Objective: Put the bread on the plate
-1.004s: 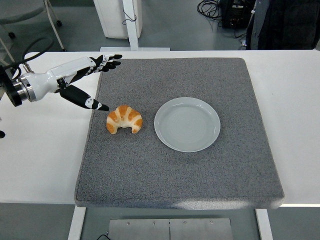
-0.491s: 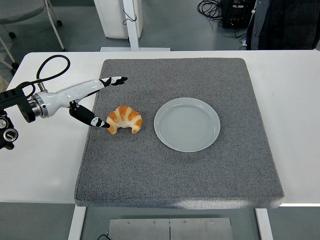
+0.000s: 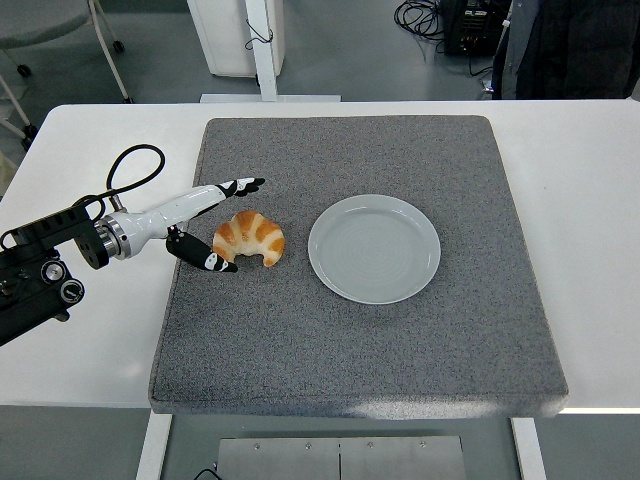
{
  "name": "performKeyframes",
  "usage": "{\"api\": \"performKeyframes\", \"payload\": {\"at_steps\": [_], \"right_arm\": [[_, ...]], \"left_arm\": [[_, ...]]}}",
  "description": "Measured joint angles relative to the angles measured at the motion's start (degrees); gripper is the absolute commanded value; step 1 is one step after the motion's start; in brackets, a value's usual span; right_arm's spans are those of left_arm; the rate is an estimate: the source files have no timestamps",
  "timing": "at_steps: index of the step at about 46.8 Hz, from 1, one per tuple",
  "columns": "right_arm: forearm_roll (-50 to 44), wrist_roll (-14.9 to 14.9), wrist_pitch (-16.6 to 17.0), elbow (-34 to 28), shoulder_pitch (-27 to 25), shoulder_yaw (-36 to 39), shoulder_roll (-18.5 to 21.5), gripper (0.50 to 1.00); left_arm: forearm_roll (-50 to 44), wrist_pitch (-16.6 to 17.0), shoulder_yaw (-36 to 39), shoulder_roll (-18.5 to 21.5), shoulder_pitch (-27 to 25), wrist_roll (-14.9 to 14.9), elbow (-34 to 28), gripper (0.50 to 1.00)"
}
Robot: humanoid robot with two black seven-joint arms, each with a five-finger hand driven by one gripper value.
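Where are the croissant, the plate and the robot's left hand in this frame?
croissant [image 3: 250, 238], head view, middle of its golden crust.
plate [image 3: 374, 248], head view, bare centre of the pale dish.
left hand [image 3: 205, 225], head view, between the upper fingers and the thumb, open beside the croissant.

Golden croissant lies flat — just left of empty plate.

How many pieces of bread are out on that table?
1: a golden crescent-shaped croissant on the grey felt mat, left of the empty pale round plate, with the robot's left hand open around it. Nothing looks hidden.
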Motion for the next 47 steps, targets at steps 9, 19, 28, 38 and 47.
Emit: {"api": "performKeyframes", "payload": {"at_steps": [9,19,28,38,47], "right_arm": [[0.0,0.0,0.0,0.0,0.0,0.0,0.0,1.000],[0.0,0.0,0.0,0.0,0.0,0.0,0.0,1.000],[0.0,0.0,0.0,0.0,0.0,0.0,0.0,1.000],[0.0,0.0,0.0,0.0,0.0,0.0,0.0,1.000],[0.0,0.0,0.0,0.0,0.0,0.0,0.0,1.000]], "left_arm": [[0.2,1.4,0.1,-1.7,0.0,0.0,2.2,0.969],[0.4,2.1,0.2,-4.0,-0.4,-1.0,4.9,0.968],[0.3,2.7,0.1,-5.4,-0.6,-1.6,6.9,0.966],[-0.1,3.7,0.1,-7.4,-0.7,-1.9,10.6,0.963],[0.3,3.7,0.3,-7.8,-0.5,-3.0,10.8,0.728]]}}
